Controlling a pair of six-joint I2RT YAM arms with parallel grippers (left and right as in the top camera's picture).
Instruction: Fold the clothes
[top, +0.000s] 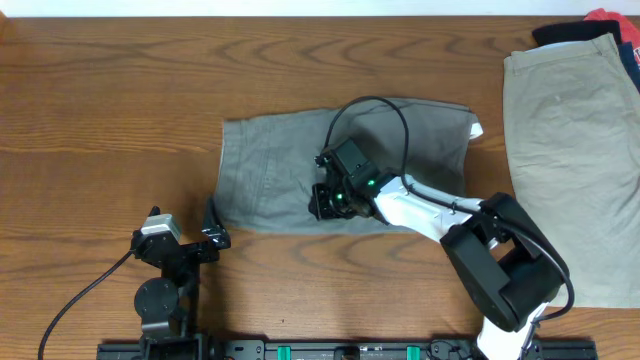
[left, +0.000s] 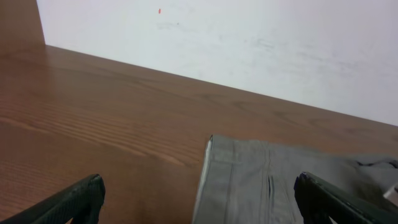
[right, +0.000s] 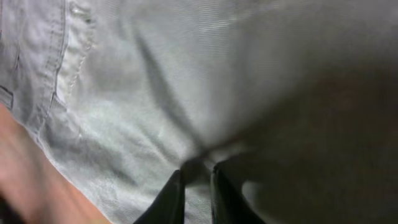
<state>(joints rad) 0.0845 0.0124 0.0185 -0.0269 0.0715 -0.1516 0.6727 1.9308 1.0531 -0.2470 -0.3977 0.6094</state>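
One grey-green pair (top: 270, 170), one tan pair (top: 570, 150), one black garment (top: 560, 35), one red garment (top: 605, 15).

Left pincer (left: 199, 186) spread wide, right arm stretched forward, right pincer (right: 196, 174) nipped onto grey-green shorts (right: 124, 93)

grey-green shorts (top: 270, 170) flat mid-table, tan pair (top: 570, 150) right

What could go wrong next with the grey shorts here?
1. The right gripper pinches only a small pucker of the grey shorts; it may slip out on lifting.
2. The pinch is not at a corner, so pulling may bunch the cloth instead of folding it.
3. The left gripper is open and holds nothing, so the shorts may drag along the table.
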